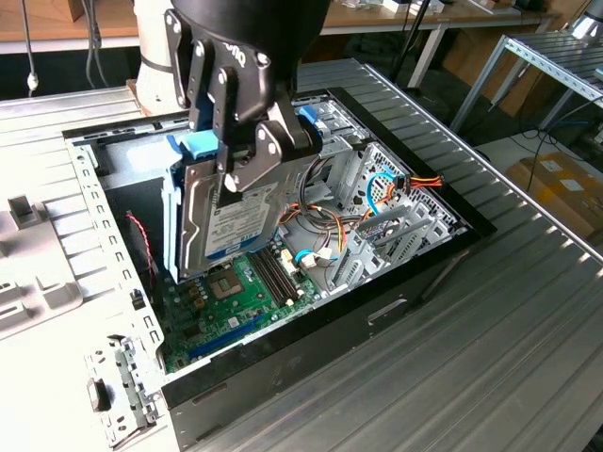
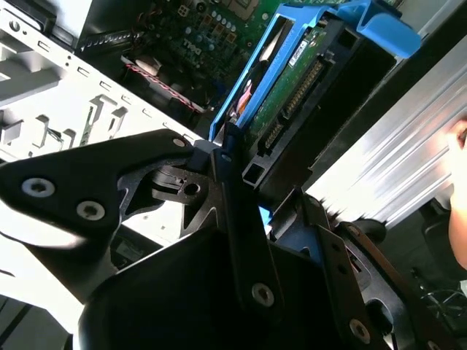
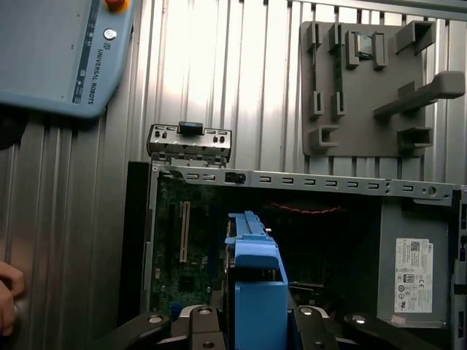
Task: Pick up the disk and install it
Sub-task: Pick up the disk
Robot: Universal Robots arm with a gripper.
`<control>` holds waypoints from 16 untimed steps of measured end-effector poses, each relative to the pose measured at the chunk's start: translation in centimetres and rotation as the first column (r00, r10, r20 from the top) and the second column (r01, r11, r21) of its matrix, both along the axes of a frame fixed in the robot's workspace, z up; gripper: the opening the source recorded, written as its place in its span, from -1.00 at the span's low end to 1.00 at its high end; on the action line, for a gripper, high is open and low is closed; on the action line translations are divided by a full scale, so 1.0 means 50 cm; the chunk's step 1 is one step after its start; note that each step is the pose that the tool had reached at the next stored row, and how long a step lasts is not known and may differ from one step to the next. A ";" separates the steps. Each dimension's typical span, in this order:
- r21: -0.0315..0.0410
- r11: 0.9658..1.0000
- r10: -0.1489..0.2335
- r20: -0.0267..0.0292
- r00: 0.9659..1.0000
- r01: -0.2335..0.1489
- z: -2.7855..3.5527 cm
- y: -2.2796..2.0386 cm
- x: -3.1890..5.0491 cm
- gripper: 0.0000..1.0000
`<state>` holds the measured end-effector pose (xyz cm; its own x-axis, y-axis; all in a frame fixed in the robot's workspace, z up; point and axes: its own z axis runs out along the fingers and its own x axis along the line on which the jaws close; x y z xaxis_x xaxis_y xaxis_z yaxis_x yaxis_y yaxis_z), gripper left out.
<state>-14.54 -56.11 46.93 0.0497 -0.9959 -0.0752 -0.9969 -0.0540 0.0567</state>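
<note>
The disk (image 1: 226, 212), a grey hard drive in a light-blue carrier with a brighter blue tab (image 1: 199, 144), hangs upright above the open computer case (image 1: 320, 344). My gripper (image 1: 247, 141) is shut on its upper end, black fingers pressing both flat sides. The drive's lower edge is a little above the green motherboard (image 1: 221, 301). The second wrist view shows the disk (image 2: 292, 87) edge-on, its connector side exposed, held between the fingers (image 2: 233, 189). The first wrist view looks down on the blue carrier (image 3: 255, 292) over the case interior.
The case lies open on a ribbed metal table (image 1: 490, 320). Cables and a metal drive cage (image 1: 377, 188) fill the case's right side in the exterior view. A grey fixture plate (image 3: 372, 87) and a teach pendant (image 3: 58, 51) lie beside the case. A person's fingers (image 3: 9, 292) rest near the case.
</note>
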 end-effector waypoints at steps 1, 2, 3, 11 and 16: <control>0.000 1.000 0.000 0.000 1.000 0.000 0.000 -0.0018 0.002 -0.27; 0.000 1.000 0.000 -0.001 1.000 0.000 0.000 -0.0034 0.003 -0.27; 0.000 1.000 0.000 -0.001 1.000 0.000 0.000 -0.0057 0.005 -0.27; 0.001 1.000 0.000 -0.004 1.000 0.000 -0.001 -0.0302 0.017 -0.27; 0.001 1.000 0.000 -0.006 1.000 0.000 -0.001 -0.0448 0.027 -0.27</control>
<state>-13.20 -58.35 46.89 0.0492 -0.9959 -0.0764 -0.9966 -0.0541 0.0627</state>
